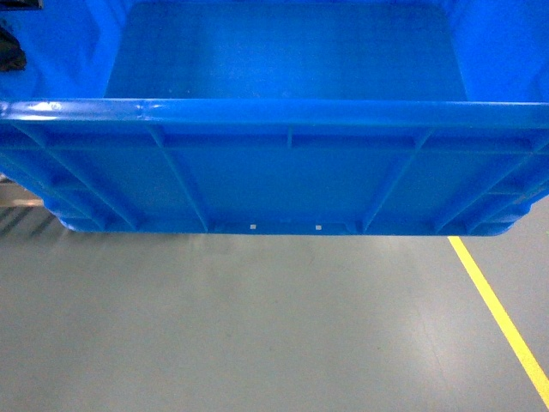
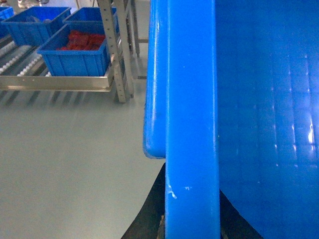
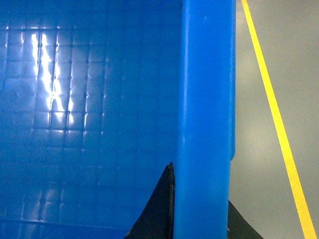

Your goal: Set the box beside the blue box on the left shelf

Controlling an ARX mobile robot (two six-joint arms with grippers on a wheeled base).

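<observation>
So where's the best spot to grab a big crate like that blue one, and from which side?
By the thick rim on its two short ends, one gripper per end, coming down from above. The box is wide and open-topped, and its rim forms a raised lip that jaws can straddle. Both wrist views show dark jaws astride it, one inside the wall and one outside, with the box off the floor.

The box was big and bright blue, with a thick rim and ribs on its outside wall. It was up off the grey floor, level, with its open top facing up. Its inside bottom had a grid of little squares. The shelf stood far off, with grey rails and small white rollers, and blue boxes sat on it.
</observation>
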